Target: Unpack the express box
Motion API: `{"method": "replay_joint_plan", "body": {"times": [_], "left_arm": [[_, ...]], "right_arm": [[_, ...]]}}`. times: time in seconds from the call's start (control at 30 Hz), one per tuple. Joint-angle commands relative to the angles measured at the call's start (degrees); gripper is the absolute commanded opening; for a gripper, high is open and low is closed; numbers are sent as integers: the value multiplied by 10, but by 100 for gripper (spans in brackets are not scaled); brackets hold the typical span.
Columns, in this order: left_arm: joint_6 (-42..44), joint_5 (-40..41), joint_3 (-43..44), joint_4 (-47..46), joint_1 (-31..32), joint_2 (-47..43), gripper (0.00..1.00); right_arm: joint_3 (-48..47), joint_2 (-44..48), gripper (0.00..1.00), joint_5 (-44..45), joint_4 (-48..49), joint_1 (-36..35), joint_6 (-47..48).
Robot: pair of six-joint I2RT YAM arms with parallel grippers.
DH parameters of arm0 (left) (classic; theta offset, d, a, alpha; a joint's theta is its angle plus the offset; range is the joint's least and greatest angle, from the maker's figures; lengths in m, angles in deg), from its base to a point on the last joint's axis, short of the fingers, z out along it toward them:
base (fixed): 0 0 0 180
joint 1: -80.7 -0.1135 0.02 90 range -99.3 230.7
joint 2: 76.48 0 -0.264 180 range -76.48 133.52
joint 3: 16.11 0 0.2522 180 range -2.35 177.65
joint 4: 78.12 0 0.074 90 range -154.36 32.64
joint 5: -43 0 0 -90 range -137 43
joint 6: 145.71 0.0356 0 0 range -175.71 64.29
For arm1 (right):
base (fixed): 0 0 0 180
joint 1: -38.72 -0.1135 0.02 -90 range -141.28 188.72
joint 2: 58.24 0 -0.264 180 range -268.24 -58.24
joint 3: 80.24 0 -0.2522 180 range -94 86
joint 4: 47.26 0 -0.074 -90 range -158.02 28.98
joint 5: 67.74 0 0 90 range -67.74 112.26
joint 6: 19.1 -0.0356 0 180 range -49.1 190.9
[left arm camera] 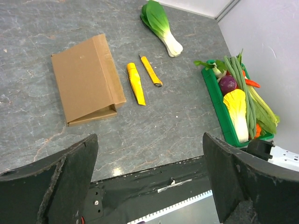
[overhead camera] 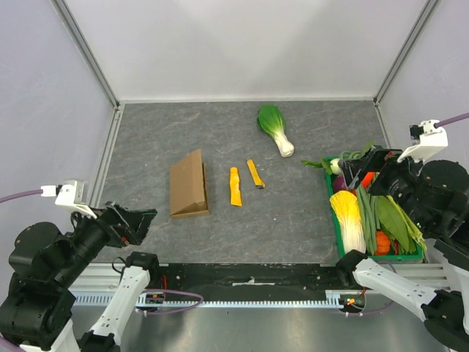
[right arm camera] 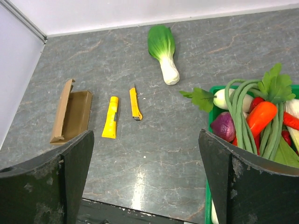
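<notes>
The express box (overhead camera: 188, 185), a flat brown cardboard box, lies left of centre on the grey table with its lid partly raised; it also shows in the left wrist view (left arm camera: 85, 78) and the right wrist view (right arm camera: 70, 112). My left gripper (overhead camera: 139, 224) is open and empty, raised near the front left edge, well short of the box. My right gripper (overhead camera: 360, 170) is open and empty, raised above the left edge of the green crate (overhead camera: 337, 236).
A yellow squeeze tube (overhead camera: 234, 186) and a slimmer yellow utility knife (overhead camera: 255, 174) lie right of the box. A bok choy (overhead camera: 275, 127) lies at the back. The green crate holds several vegetables, including a napa cabbage (overhead camera: 349, 218). White walls enclose the table.
</notes>
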Motion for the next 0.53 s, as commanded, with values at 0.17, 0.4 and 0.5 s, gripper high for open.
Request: {"method": "replay_joint_plan", "body": {"times": [0.17,0.4,0.5], "left_arm": [[-26,-38,12,72,-1,10,98],[-15,-53,23,76,-1,22,99],[-12,-43,31,78,-1,25,99]], "right_arm": [[-58,-23,98,-32,-26,0,18],[-65,-25,98,-40,-25,0,14],[-62,-22,98,-42,-24,0,10]]}}
